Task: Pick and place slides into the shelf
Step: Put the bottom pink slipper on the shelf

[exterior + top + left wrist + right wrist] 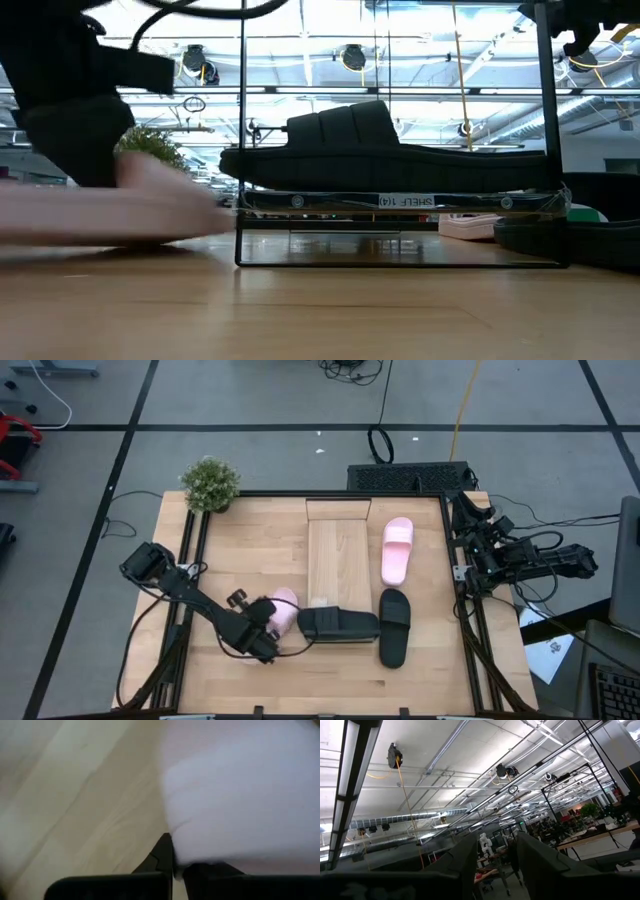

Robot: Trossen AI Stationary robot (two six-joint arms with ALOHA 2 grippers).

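A pale pink slide (284,610) is held just above the wooden tabletop (240,550) just left of the shelf (338,555), partly covered by the left gripper (268,622), which is closed on it; in the left wrist view the dark fingers (162,857) are pressed together at the edge of the pink slide (240,795), which fills most of that picture. Its long axis cannot be judged well, since only part of it is visible from above. A black slide (338,625) is laid crosswise at the near end of the shelf, its long axis running left to right; in the low view this black slide (390,150) is shown resting level on the shelf's upper tier (400,203). To the right of the shelf, 2 more slides are laid with their long axes running front to back: a second pale pink slide (397,550) farther back and a second black slide (393,626) nearer the front, their ends close together. The right gripper (470,555) is held off the table's right edge, its fingers (465,860) parted and pointed up at the ceiling, with nothing between them. A small potted plant (210,484) is set at the table's back left corner.
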